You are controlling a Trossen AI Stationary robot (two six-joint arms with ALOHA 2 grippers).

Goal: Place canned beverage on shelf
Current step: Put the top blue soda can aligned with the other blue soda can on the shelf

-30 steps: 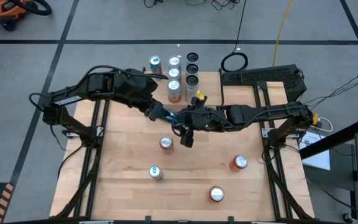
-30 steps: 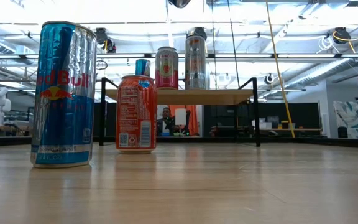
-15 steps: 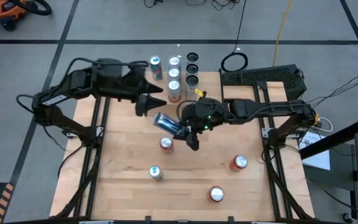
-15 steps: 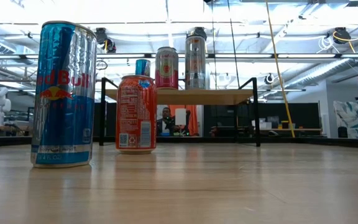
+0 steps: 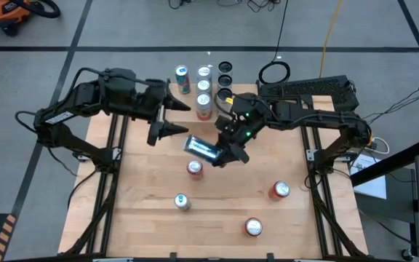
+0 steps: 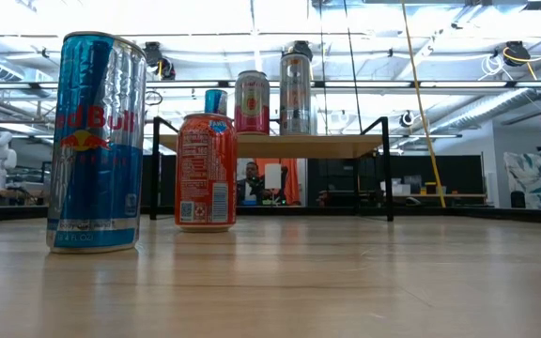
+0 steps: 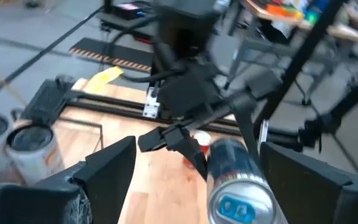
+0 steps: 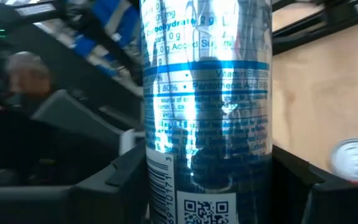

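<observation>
Can (image 5: 202, 148) lying sideways (above table) in right hand (image 5: 222, 151); left hand (image 5: 167, 118) open.

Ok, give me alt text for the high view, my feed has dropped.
Right gripper holds a silver-blue can sideways above the table. Left gripper is open beside it, empty. Several cans stand on the shelf at the far edge.

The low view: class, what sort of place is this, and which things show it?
Probably a robotics lab or workshop. Past the wooden table and its shelf lies an open room with bare ceiling pipes and strip lights, long workbenches and a person sitting at one.
</observation>
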